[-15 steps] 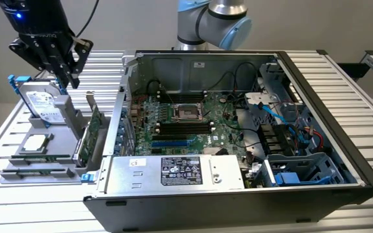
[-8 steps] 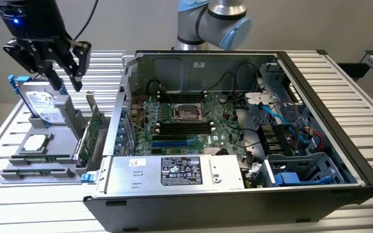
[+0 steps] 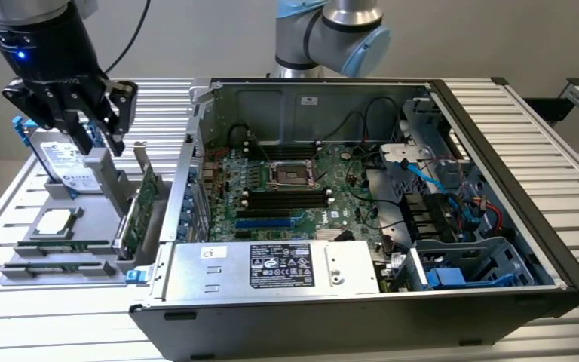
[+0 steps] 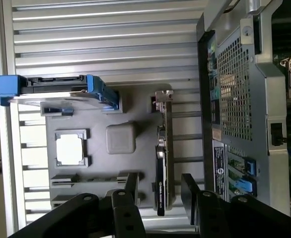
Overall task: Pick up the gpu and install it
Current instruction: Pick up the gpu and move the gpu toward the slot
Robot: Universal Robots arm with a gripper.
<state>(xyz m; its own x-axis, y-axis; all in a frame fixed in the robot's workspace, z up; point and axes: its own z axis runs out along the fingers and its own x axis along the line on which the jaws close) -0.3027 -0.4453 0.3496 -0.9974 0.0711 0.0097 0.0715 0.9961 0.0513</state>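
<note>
Two spread jaws hang above the gpu (image 4: pixel 163 148), one each side

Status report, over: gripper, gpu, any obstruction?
Gripper open, above the gpu, jaws either side, no contact. The gpu stands on edge in grey tray, not yet lifted. Nothing between jaws and card.

— Lighting status?
— Bright, even, from overhead. Mild glare on the table (image 3: pixel 531 136) slats.
— Shadows?
— Soft. Case (image 3: pixel 269 102) interior is dimmer towards its walls; the tray (image 4: pixel 101 168) is lit flat, with faint shadows.
</note>
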